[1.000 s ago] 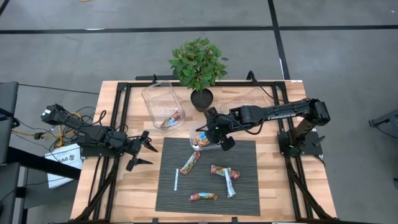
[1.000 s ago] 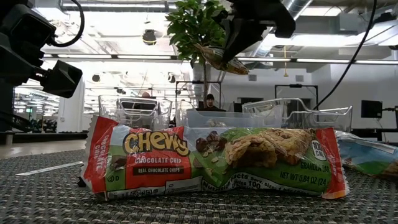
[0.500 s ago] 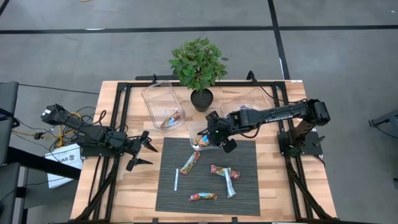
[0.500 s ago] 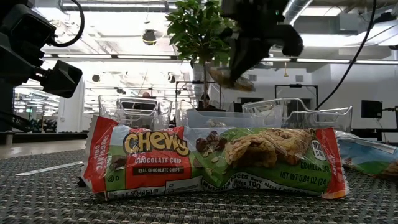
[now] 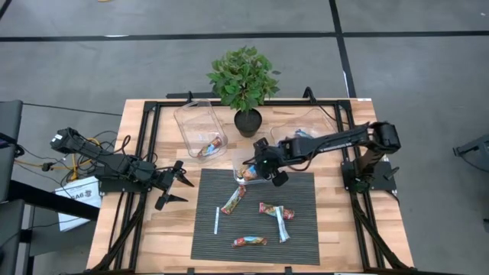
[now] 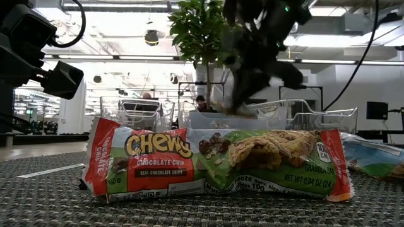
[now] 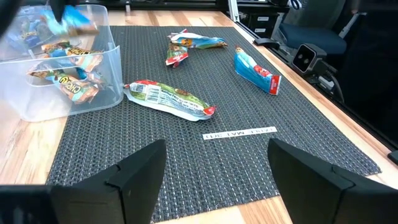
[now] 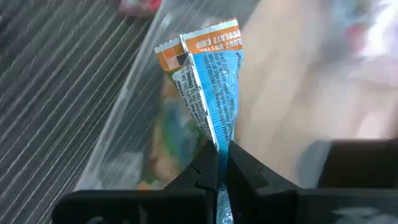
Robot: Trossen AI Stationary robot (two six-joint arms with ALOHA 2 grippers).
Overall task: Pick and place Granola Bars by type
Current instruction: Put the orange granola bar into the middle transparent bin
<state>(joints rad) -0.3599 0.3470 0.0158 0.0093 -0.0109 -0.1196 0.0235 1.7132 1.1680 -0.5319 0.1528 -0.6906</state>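
- Since a sec ago my right gripper (image 5: 250, 174) has dropped and swung in over the clear bin (image 5: 246, 171) at the mat's back edge; low view shows it lower, near the bin rim
- R fingers pinched tight on a blue/orange granola bar (image 8: 210, 93), held by one end, hanging over the bin; wrist view shows more wrappers in the bin beneath it
- Left gripper (image 5: 173, 189) hasn't budged, parked off the mat's left edge over bare wood, fingers (image 7: 314, 180) spread wide, nothing between them
- On the dark mat (image 5: 298, 244): red/green Chewy bar (image 5: 234, 199) just in front of the bin, another Chewy bar (image 5: 250, 241) near the front edge, a red-ended bar (image 5: 267, 208) touching a blue bar (image 5: 283, 224) to the right
- White label strip (image 5: 217, 221) lies left of those
- 2nd clear bin (image 5: 199, 127) back left holds one bar (image 5: 211, 145); potted plant (image 5: 243, 80) betw the back bins
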